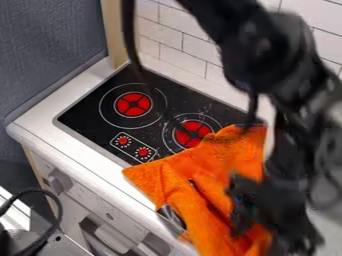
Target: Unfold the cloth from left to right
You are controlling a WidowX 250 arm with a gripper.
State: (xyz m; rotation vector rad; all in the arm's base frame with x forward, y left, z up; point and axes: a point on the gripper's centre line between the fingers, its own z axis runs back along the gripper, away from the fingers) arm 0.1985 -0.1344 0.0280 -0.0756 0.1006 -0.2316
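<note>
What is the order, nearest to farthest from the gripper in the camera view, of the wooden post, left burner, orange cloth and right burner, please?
1. Orange cloth, at the gripper, lower right.
2. Right burner, at the cloth's edge.
3. Left burner, farther up-left.
4. Wooden post, top left.

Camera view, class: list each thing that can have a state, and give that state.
Orange cloth: rumpled, partly over the stovetop
Left burner: uncovered
Right burner: outer ring partly covered
Claw: low, at the cloth's right side
</note>
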